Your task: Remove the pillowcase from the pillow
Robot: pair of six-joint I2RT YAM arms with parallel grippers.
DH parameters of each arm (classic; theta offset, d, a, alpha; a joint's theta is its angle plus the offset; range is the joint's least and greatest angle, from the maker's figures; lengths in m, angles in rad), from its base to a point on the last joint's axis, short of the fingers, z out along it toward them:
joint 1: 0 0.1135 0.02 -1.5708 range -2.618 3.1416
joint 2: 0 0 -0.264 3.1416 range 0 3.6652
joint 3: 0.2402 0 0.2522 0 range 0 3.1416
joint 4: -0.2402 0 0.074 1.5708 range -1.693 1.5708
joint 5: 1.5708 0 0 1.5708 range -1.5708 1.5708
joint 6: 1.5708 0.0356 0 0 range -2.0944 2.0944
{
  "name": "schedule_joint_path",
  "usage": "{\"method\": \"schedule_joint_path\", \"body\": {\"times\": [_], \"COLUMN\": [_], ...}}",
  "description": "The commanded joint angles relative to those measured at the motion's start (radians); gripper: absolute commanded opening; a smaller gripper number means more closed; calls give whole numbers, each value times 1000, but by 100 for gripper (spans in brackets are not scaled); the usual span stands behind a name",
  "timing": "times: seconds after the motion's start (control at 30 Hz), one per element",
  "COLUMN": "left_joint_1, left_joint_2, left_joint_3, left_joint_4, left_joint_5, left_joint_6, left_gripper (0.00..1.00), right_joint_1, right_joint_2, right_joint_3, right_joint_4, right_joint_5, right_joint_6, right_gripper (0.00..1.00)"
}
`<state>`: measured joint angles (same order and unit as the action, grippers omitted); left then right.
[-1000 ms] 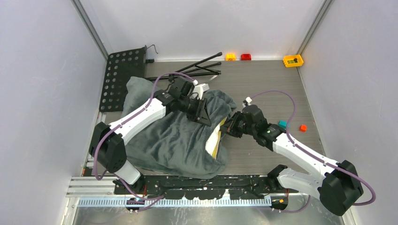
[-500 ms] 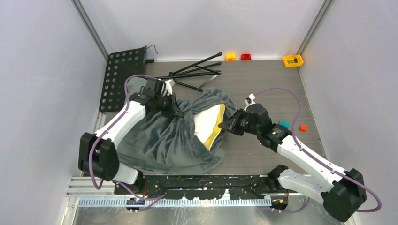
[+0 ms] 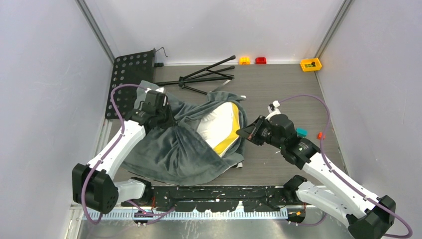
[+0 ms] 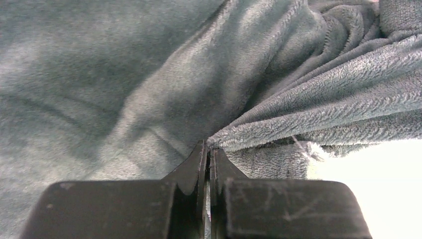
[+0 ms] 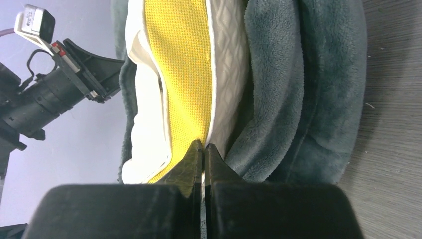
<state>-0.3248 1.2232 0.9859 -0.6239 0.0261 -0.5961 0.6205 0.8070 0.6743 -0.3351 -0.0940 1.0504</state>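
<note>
Left pincer (image 4: pixel 208 147) clenched tight on pillowcase (image 4: pixel 124 74) fold — right pincer (image 5: pixel 203 146) likewise shut, on yellow band of pillow (image 5: pixel 181 64)

The pillowcase (image 4: pixel 149 74) is matt, fleecy plush; by the right claw (image 5: pixel 203 147), the pillow (image 5: pixel 226 59) shows quilted white cloth and coarse-woven yellow banding.

Overhead view: bright, even, diffuse light from above, sharp throughout, with soft short shadows under the arms and along the near edge of the pillowcase (image 3: pixel 171 152); the table (image 3: pixel 278 84) is matt and the pale walls show no glare. Left wrist view: dimmer, the fleece crisp at mid-frame, the left gripper (image 4: pixel 208 147) a blurred dark mass close to the lens, the lower right corner burnt out to featureless white. Right wrist view: well lit, the weave on the pillow (image 5: pixel 226 59) sharp, the right gripper (image 5: pixel 203 147) soft and near-black in the foreground.
</note>
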Motion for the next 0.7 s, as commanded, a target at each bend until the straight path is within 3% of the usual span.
{"method": "schedule_joint_path", "body": {"times": [0.0,0.1,0.17,0.23,0.33,0.5,0.67], "left_joint_1": [25,15,-18,-83,-227,-443,-651], "left_joint_2": [-6,-47,-81,-119,-148,-106,-49], "left_joint_3": [44,89,127,181,280,431,531], "left_joint_4": [-64,-71,-89,-125,-196,-288,-328], "left_joint_5": [-158,-2,64,51,-44,-110,-239], "left_joint_6": [27,140,168,187,211,193,180], "left_gripper": [0,8,21,37,52,65,67], "right_joint_1": [-5,-5,-5,-5,-5,-4,-4], "right_joint_2": [-17,32,60,92,132,189,217], "right_joint_3": [24,48,55,64,84,126,162], "right_joint_4": [111,127,152,181,213,254,277], "right_joint_5": [21,-20,-45,-61,-87,-139,-168], "right_joint_6": [7,-6,-6,-3,-1,0,0], "right_gripper": [0,0,0,0,0,0,0]}}
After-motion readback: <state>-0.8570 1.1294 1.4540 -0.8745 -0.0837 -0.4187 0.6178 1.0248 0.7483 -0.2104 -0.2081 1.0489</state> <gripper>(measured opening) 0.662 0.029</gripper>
